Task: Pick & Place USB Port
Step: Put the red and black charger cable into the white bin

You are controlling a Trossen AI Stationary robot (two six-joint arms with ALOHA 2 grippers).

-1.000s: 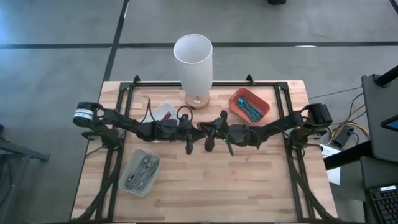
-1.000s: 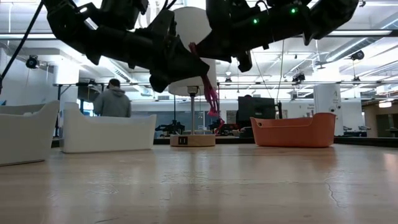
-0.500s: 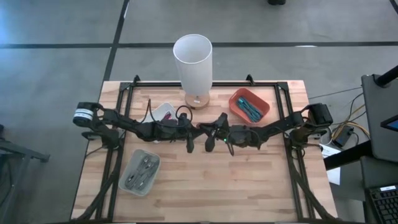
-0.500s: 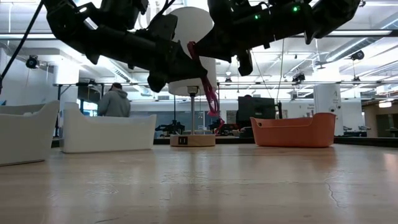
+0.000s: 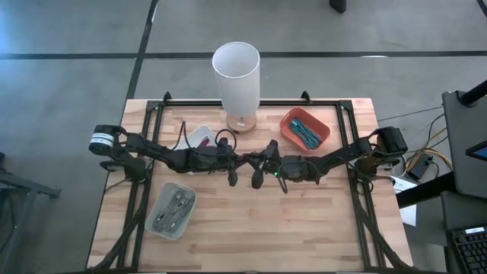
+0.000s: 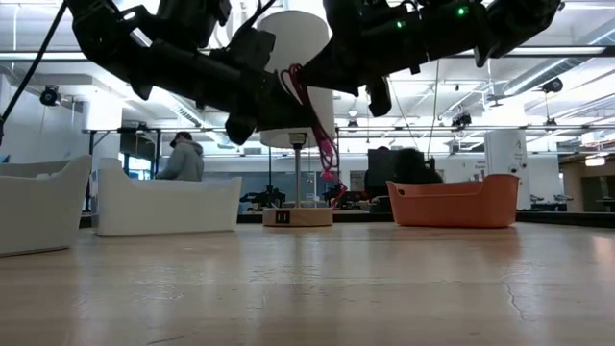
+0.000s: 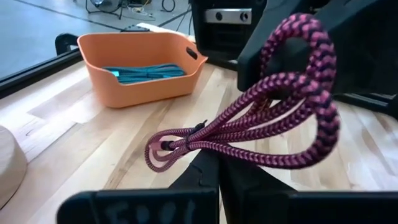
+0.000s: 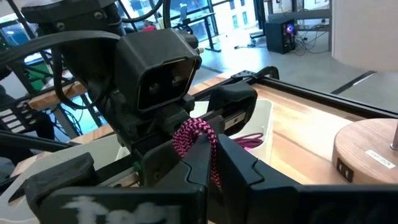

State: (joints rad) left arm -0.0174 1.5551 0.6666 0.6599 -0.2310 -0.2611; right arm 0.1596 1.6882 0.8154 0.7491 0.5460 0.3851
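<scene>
1. Both arms hang over the middle of the table [image 5: 251,228], their tips nearly meeting. Over the last second the right arm has turned a little, coming no nearer to the left one.

2. The magenta braided cable [image 7: 273,124] is up in the air between the 2 arms, bundled in loops, with a tail dangling in front of the lamp [image 6: 293,58] in the low view.

3. The left gripper [image 5: 232,176] has its fingers pinched tight at the base of the cable's loops (clear in its own wrist view).

4. The right gripper [image 8: 208,165] has its fingers drawn in close around the top of the same bundle; they look closed on it, so both ends seem held at once.

5. My reading: this is a mid-air handover, and the right side still has to let go.

6. The orange tray [image 5: 306,128] with teal cables sits just behind the right arm; the white bin, a likely drop spot, lies behind the left arm.
</scene>
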